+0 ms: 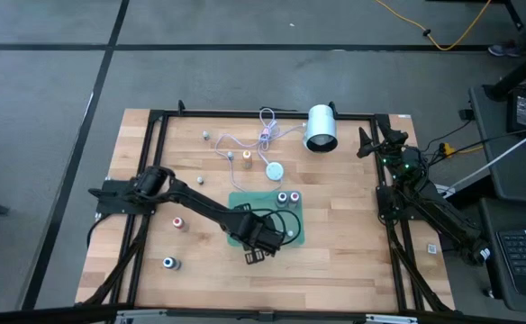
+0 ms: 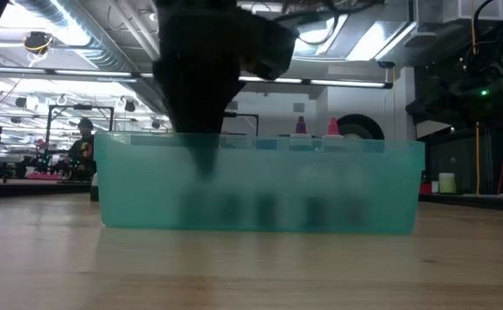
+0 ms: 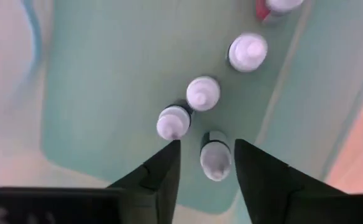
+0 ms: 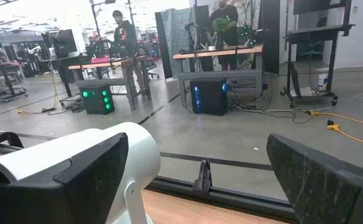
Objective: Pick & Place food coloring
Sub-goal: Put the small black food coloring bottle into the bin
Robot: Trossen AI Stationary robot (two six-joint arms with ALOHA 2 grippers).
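Your left claw (image 3: 206, 163) hangs over the green tray (image 1: 240, 202), its fingers slightly parted around a food coloring bottle (image 3: 215, 159) standing on the tray floor; whether they grip it, I cannot tell. Several more bottles stand in the tray, and others sit loose on the left of the surface (image 1: 335, 261). Expect them to be light, rigid, smooth and tippy, so pinch the body low, below the cap. The right claw (image 4: 200, 180) waits wide open at the far right. Beyond is an open workshop with benches and people.
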